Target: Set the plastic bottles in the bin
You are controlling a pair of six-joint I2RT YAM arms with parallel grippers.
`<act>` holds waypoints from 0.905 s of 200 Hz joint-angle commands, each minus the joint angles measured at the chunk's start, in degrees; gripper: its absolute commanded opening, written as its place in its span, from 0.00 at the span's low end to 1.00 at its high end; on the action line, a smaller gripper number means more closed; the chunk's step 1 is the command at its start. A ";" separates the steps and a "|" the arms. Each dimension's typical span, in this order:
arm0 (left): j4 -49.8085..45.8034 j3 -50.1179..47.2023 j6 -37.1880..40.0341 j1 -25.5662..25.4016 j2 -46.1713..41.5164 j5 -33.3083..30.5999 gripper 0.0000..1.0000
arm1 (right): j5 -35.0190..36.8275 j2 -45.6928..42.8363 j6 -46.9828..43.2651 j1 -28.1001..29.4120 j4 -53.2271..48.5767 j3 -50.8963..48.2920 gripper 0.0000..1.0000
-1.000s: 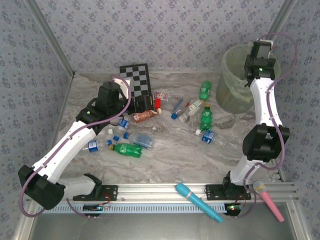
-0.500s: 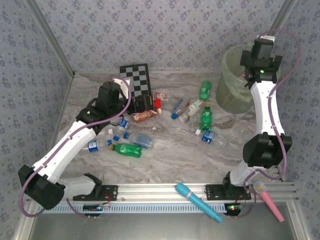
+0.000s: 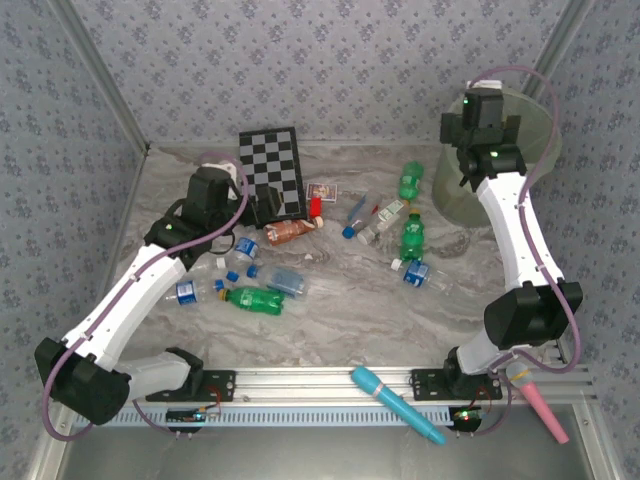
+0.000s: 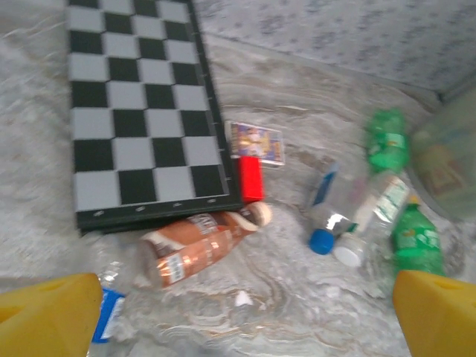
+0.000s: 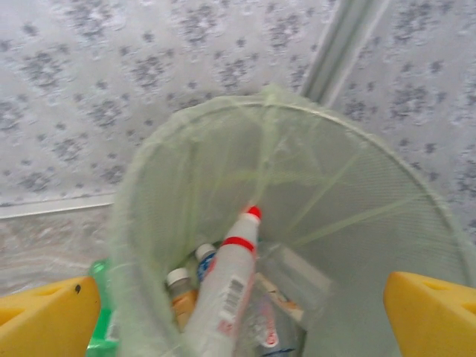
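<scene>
Several plastic bottles lie scattered on the marble table: a brownish-orange one [image 3: 290, 231] [image 4: 195, 250] below the checkerboard, green ones [image 3: 410, 180] [image 3: 411, 237] [image 3: 255, 299] and clear ones with blue caps [image 3: 418, 272] [image 3: 287, 281]. My left gripper [image 3: 266, 210] [image 4: 242, 323] hovers open above the brownish-orange bottle, with nothing between its yellow fingers [image 4: 48, 316]. The bin [image 3: 455, 195] [image 5: 349, 193], lined with a pale green bag, stands at the far right. It holds a white bottle with a red cap [image 5: 223, 286] and other bottles. Open and not holding anything, my right gripper [image 3: 484, 128] [image 5: 238, 320] hangs at the bin's left rim.
A checkerboard [image 3: 272, 165] [image 4: 137, 111] lies at the back with a small card [image 4: 256, 140] and a red block [image 4: 251, 178] beside it. A blue stick [image 3: 395, 402] and a pink stick [image 3: 540, 400] rest on the front rail. Patterned walls close in the table.
My right gripper has swung left from over the bin to its left rim, open. The left arm has drawn back slightly to the left.
</scene>
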 commanded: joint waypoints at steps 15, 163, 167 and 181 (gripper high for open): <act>-5.00 -4.10 -6.03 4.25 -2.91 -2.55 1.00 | -1.73 -1.17 3.23 6.16 -3.05 -3.06 1.00; -10.95 -11.78 -10.12 10.87 -7.73 -0.89 1.00 | -18.16 15.87 12.76 23.30 -8.89 -1.73 0.98; -10.97 -11.92 -10.25 11.00 -7.93 -1.16 1.00 | -18.85 16.40 11.97 23.79 -8.97 -1.39 0.97; -13.17 -12.22 -10.58 11.31 -8.77 -2.36 1.00 | -22.12 17.30 9.24 25.81 -8.76 -1.08 0.96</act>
